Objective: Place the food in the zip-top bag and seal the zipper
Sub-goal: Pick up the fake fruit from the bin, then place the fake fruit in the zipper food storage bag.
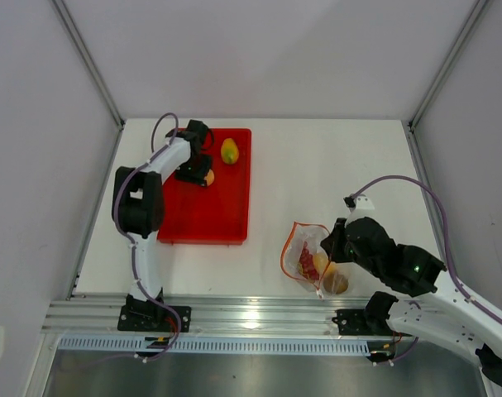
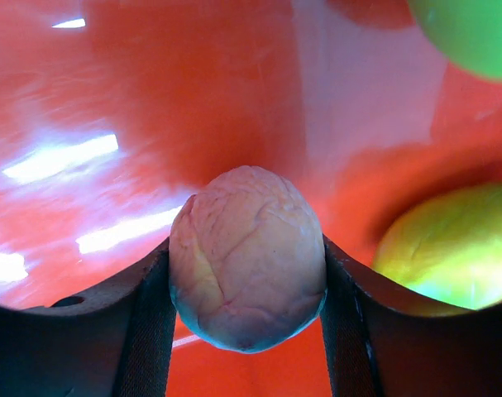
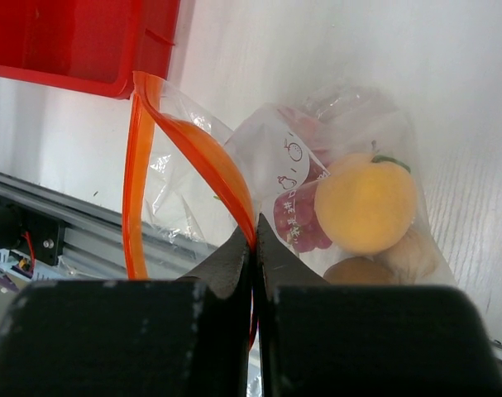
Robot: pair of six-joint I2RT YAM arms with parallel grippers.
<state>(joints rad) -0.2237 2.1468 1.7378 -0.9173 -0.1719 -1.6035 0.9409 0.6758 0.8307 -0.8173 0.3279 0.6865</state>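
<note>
Left jaws of mine clamp the peach on both flanks, over the tray, with the mango and apple near. Right jaws are pinched shut on the zipper, holding the bag agape on the bench, orange and grapes inside. Step judged: fetching fruit. Next calls for lifting the peach clear and carrying it to that mouth.

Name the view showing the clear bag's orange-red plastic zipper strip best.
Right wrist: the orange-red zipper strip is close and large, gaping open, one edge pinched in the right end effector. Top external shows only a thin outline; left wrist misses it.
</note>
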